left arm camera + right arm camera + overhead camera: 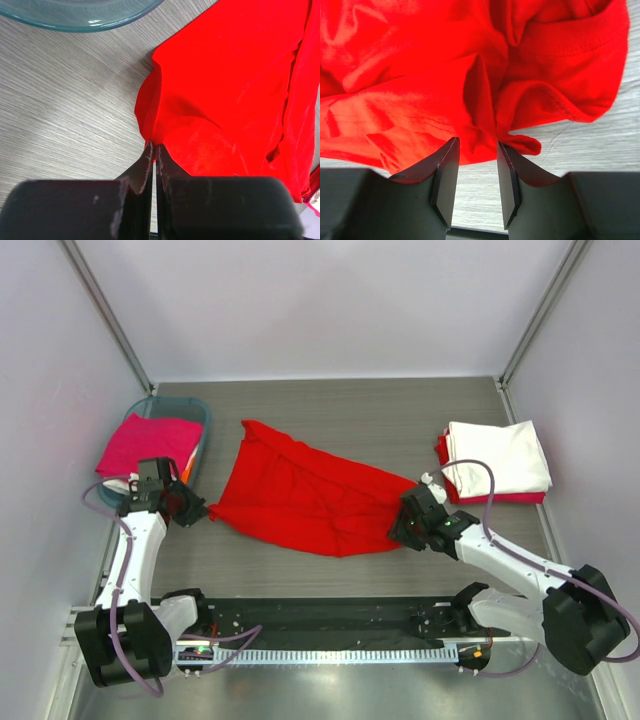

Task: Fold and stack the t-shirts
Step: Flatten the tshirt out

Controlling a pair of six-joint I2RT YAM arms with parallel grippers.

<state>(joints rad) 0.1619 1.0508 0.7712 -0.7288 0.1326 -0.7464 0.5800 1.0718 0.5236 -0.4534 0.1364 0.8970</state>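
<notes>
Slippage is the worry, tbh: crumpled bright red cloth t-shirt [305, 498] is laid just right of teal plastic basket [203, 418]. Its basket-side corner is pinched thinly by the closed left gripper [153, 146], and the far-side fold is merely straddled by the half-open right gripper [476, 145], so any pull could free it.

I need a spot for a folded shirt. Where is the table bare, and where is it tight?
Bare table lies behind the red t-shirt, between the teal basket and the white-topped folded stack. A narrower strip runs between its near edge and the black mounting rail. Crowded: the left end effector by the basket, the right end effector near the stack.
</notes>
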